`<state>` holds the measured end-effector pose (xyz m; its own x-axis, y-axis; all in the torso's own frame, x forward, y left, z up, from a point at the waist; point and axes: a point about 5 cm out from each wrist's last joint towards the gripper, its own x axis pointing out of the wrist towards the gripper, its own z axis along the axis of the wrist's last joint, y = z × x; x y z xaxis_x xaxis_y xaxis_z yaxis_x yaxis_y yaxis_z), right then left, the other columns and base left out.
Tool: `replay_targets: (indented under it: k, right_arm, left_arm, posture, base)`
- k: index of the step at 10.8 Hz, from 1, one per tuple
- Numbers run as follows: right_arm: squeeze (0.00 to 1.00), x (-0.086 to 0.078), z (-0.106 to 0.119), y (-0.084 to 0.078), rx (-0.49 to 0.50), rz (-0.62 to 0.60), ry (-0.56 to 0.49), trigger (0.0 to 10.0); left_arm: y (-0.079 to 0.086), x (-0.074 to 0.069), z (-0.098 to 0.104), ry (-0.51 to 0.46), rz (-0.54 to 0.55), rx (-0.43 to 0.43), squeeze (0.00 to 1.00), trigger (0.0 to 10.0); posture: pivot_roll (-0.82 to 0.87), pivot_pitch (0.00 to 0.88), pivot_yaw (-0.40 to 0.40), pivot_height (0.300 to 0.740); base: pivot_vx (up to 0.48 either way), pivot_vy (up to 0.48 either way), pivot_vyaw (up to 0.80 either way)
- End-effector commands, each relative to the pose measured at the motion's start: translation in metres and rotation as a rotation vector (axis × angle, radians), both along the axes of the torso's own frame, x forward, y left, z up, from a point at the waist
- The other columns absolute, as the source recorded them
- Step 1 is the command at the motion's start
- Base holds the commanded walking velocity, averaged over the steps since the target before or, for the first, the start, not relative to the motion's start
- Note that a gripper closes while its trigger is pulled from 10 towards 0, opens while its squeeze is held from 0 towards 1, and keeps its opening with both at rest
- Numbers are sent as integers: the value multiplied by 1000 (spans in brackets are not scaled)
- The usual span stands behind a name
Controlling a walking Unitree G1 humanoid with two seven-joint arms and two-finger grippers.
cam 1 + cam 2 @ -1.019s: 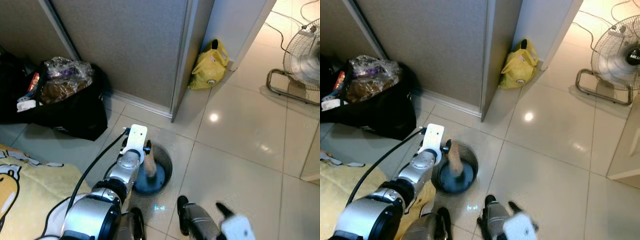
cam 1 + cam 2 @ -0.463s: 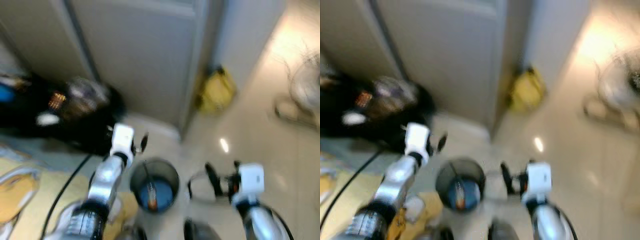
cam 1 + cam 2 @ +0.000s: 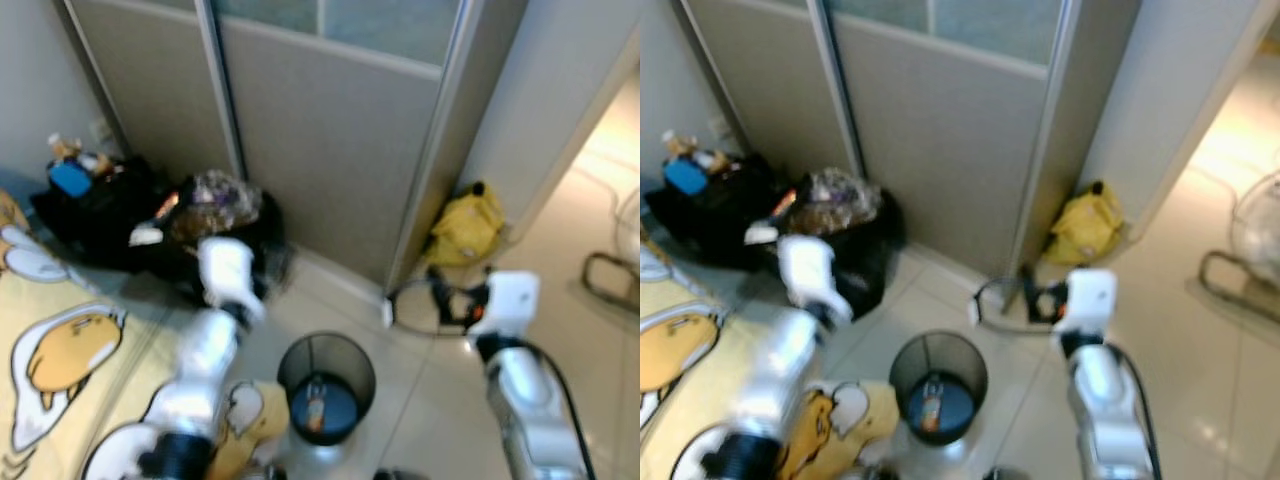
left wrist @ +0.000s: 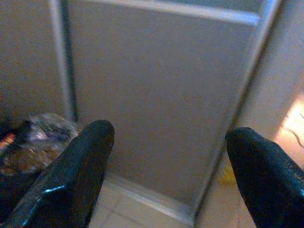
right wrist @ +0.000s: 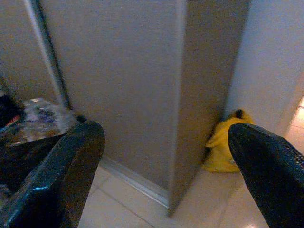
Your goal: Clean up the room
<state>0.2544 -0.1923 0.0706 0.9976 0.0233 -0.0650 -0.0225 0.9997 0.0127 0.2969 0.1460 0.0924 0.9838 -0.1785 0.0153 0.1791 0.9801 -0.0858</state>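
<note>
A small round wire-mesh waste bin [image 3: 326, 385] stands on the pale tiled floor [image 3: 440, 400] directly in front of the robot, near the foot of a grey sliding-door partition [image 3: 330, 150]. Inside the waste bin lies what looks like a small bottle or can with an orange band [image 3: 316, 410] on a dark blue bottom. The left gripper [image 4: 161, 171] is raised above and to the left of the waste bin, its two black fingers spread wide with nothing between them. The right gripper [image 5: 166, 175] is lifted to the right of the waste bin, pointed at the partition, fingers likewise wide apart and empty. By the partition's left side sits an open black bag [image 3: 215, 215] stuffed with crinkled plastic-wrapped items. A yellow bag [image 3: 465, 228] slumps at the partition's right corner. A yellow cartoon-print blanket [image 3: 60, 340] covers the bed at the left. The head views are blurred, which suggests motion; a swinging arm or a careless step could tip the light waste bin and spill its contents.
</note>
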Motion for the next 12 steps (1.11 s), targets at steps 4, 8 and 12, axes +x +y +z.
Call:
replay_targets:
  k: [4,8,12]
  right_arm:
    - [0,6,-16,4,21,-11,30,10000]
    - [0,12,-17,16,20,50,17,10000]
    - [0,10,-20,20,32,60,15,10000]
  left_arm:
    - [-12,0,3,-13,-45,23,0,10000]
    - [-33,-1,15,-73,-160,57,0,10000]
    - [-36,0,18,-84,-186,59,0,10000]
  posture:
    - [30,0,10,740]
    - [32,0,12,740]
    - [41,0,22,740]
  base:
    - [0,0,630]
    - [-173,392,587]
    - [-219,60,583]
